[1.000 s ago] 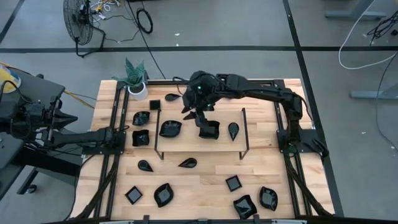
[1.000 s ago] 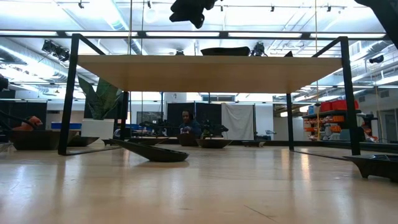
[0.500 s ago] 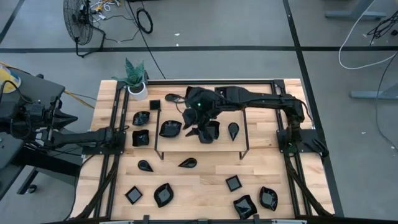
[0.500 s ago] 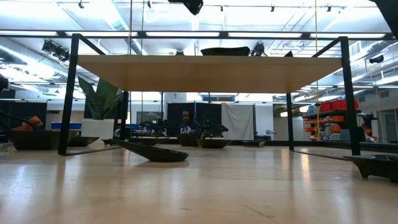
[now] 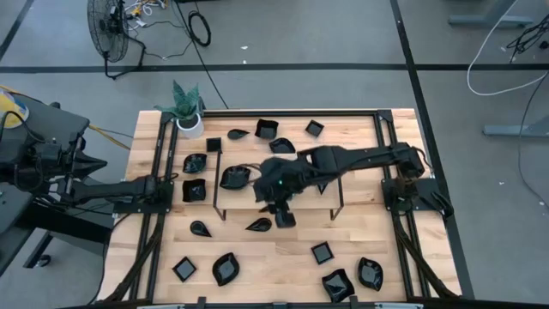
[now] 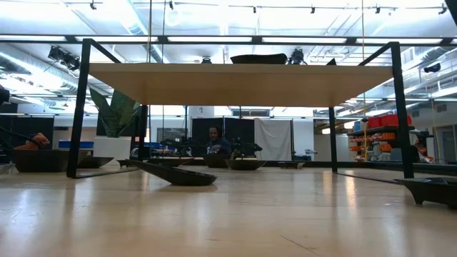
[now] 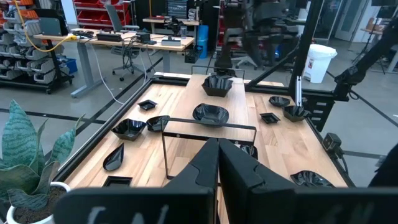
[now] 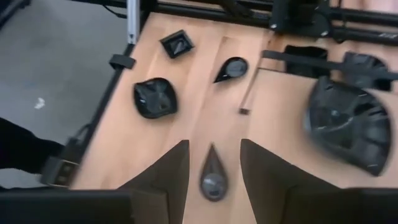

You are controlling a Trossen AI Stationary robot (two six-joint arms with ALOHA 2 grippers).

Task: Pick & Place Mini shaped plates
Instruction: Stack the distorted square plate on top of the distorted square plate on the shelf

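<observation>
Many small glossy black plates lie about the table. A teardrop plate [image 5: 258, 225] lies flat on the wood near the raised shelf's near edge. My right gripper [image 5: 279, 215] hovers open high above it. In the right wrist view this teardrop plate [image 8: 213, 174] shows in the gap between the two fingers, well below them. A wavy plate [image 5: 234, 177] and a square dish [image 7: 217, 85] sit on the shelf top. My left gripper [image 7: 217, 158] is shut on nothing and waits at the table's left edge [image 5: 161, 185].
The black-framed shelf [image 5: 337, 184] stands mid-table under the right arm. A potted plant [image 5: 187, 110] is at the far left corner. More plates lie along the near edge [image 5: 226, 268], [image 5: 337, 285], the far edge [image 5: 267, 129] and the left side [image 5: 194, 190].
My right gripper has swung from above the shelf's far part toward the table's near edge, past the shelf's near rail, and has left the low view's top. The plates have stayed where they were.
</observation>
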